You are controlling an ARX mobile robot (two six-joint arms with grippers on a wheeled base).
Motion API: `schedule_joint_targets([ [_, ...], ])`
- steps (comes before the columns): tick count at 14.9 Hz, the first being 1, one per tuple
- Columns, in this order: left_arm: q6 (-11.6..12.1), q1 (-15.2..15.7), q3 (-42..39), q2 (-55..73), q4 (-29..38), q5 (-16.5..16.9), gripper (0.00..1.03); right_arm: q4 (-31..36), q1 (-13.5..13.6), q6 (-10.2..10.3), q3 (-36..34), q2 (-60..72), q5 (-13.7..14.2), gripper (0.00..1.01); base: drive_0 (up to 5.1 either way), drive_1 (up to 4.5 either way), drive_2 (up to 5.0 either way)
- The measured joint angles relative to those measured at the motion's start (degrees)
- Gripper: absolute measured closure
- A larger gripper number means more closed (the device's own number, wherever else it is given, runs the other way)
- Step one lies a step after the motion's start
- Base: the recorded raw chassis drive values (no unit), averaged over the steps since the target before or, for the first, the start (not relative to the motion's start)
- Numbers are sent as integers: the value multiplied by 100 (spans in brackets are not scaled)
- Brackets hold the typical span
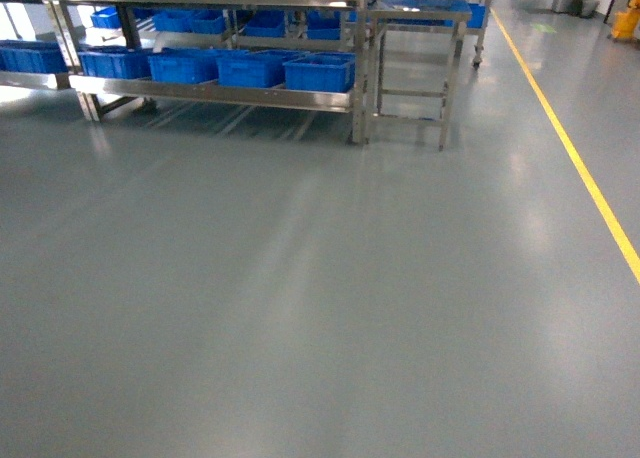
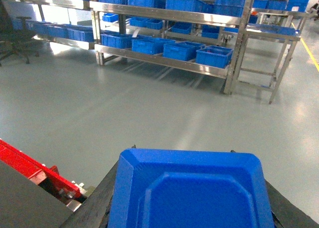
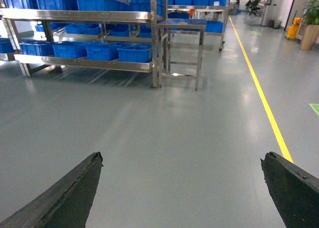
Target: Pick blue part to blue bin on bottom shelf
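nearest, the left gripper (image 2: 192, 208) is clamped on the blue part (image 2: 192, 188), so the pick looks done; the right gripper (image 3: 182, 188) hangs with fingers wide apart and nothing between them. beyond lies bare grey floor (image 1: 320, 308), still to be crossed. far off, the bottom shelf (image 1: 215, 93) carries a row of blue bins (image 1: 250, 68), where the part has yet to be dropped

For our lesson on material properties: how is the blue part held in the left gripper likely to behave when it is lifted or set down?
The blue part looks like moulded plastic with crisp bevelled edges, so it is probably stiff and fairly light. Its glossy surface may be slippery between the left gripper fingers. Broad and flat-faced, it seems unlikely to roll.
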Motion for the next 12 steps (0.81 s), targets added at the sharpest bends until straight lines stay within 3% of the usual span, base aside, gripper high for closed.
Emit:
schedule_joint_targets([
  [10,0,0,0,0,0,0,60,2,0,0,0,0,0,3,-162,-162,-162],
  [12,0,4,0,-24,22,2,60,31,0,0,0,0,0,3,-3,204,-210],
])
